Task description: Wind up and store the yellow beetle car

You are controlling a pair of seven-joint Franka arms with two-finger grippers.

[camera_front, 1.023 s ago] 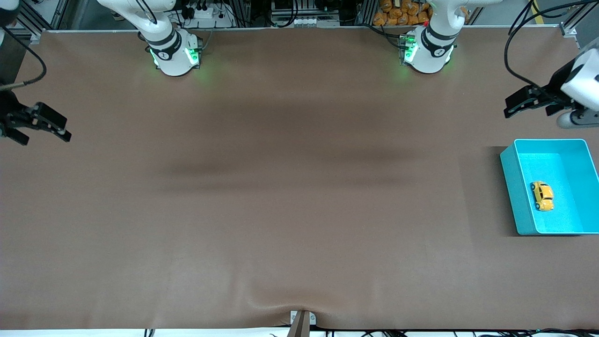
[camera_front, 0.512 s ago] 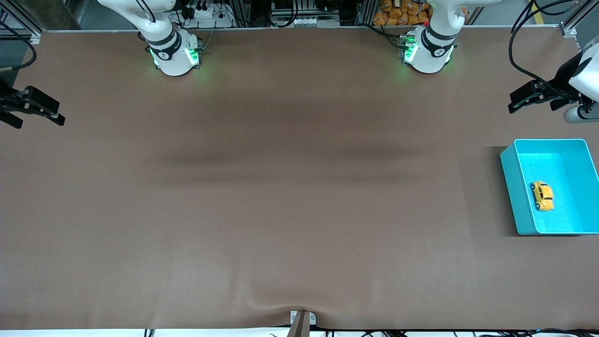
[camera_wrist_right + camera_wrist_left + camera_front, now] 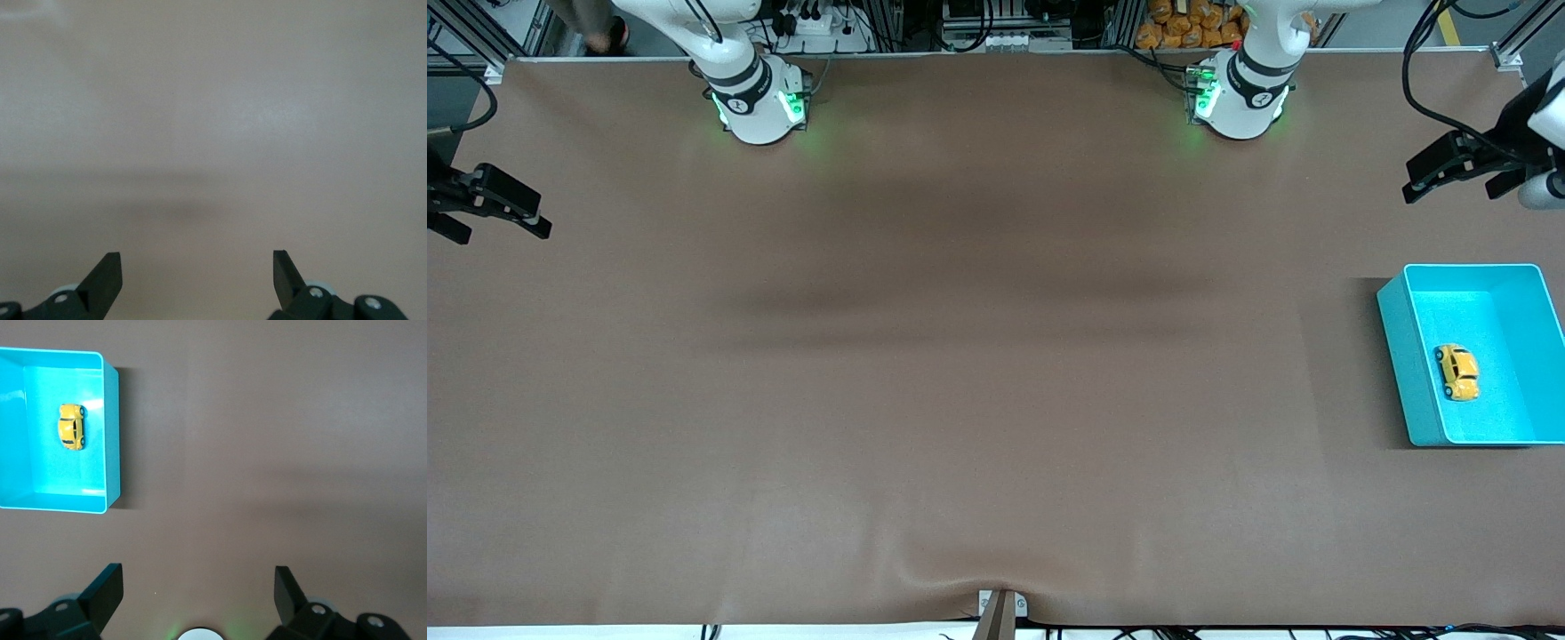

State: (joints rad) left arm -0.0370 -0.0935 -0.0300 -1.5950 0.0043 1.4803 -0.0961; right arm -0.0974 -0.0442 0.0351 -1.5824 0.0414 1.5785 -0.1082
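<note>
The yellow beetle car (image 3: 1457,372) is seen at the right of the front view, lying inside the turquoise bin (image 3: 1400,356). It is judged light, rigid and smooth; a pinch across its flanks is advised. The brown table (image 3: 978,356) is otherwise bare. The left gripper (image 3: 1458,169), upper right, and the right gripper (image 3: 485,213), at the left edge, are held spread, nothing pinched.

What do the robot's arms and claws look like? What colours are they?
Both arms are glossy white with black bands at the joints, and their round bases glow green. Each ends in a black gripper with two flat, pointed fingers: the left gripper and the right gripper. Black cables loop along each arm near the wrist.
</note>
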